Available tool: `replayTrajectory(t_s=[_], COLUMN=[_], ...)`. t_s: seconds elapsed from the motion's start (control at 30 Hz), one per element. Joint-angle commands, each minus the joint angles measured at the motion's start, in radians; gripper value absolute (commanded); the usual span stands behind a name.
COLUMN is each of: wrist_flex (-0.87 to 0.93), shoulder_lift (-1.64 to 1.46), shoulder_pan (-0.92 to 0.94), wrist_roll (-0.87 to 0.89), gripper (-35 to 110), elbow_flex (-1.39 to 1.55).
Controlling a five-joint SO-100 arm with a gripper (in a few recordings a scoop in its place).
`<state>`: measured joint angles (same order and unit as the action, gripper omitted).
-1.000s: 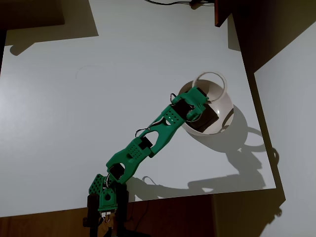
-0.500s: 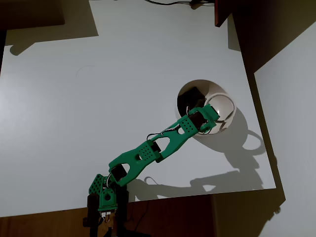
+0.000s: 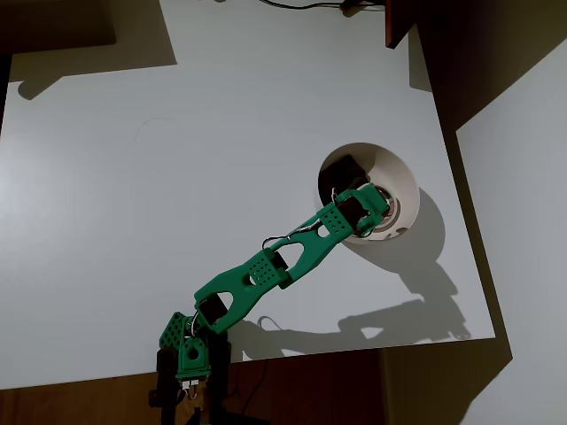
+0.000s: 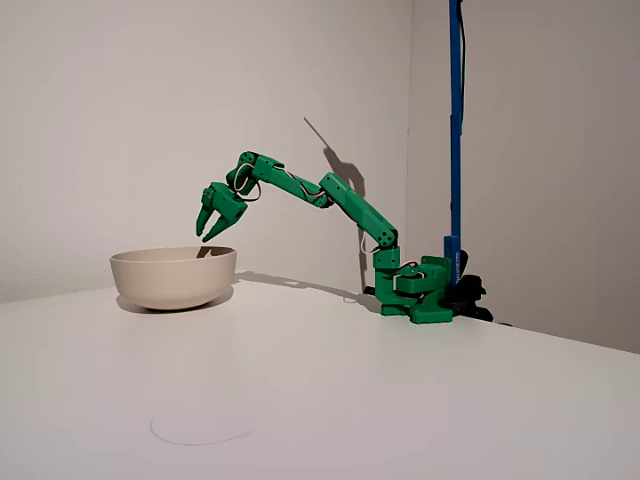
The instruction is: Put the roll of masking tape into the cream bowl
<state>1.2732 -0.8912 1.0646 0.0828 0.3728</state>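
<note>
The cream bowl (image 3: 394, 173) (image 4: 172, 277) stands on the white table, at the right in the overhead view and at the left in the fixed view. The roll of masking tape (image 3: 391, 211) lies flat inside the bowl, partly covered by the arm. My green gripper (image 3: 376, 206) (image 4: 207, 235) hangs just above the bowl's rim with its fingers pointing down. It is open, with nothing between the fingers. The bowl's wall hides the tape in the fixed view.
The table's right edge (image 3: 474, 257) runs close to the bowl. A dark wooden corner (image 3: 399, 22) juts in at the top right. A blue pole (image 4: 455, 120) rises behind the arm's base (image 4: 420, 290). A faint circle mark (image 4: 200, 430) lies on the near table.
The gripper carried the tape down from high over the bowl's far rim to its middle and let go. The tape now rests in the bowl.
</note>
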Motion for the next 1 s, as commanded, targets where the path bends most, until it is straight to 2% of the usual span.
replayTrajectory(t_s=[0.0, 0.07, 0.47, 0.97], wrist_flex=[-0.011, -0.012, 0.163, 0.445], shoulder_lift=[-0.126, -0.140, -0.371, -0.675], shoulder_pan=[0.008, 0.000, -0.175, -0.589], wrist_roll=[0.020, 0.023, 0.058, 0.043], gripper=[0, -8, -8, -8], elbow_flex=[-0.054, -0.054, -0.054, -0.054])
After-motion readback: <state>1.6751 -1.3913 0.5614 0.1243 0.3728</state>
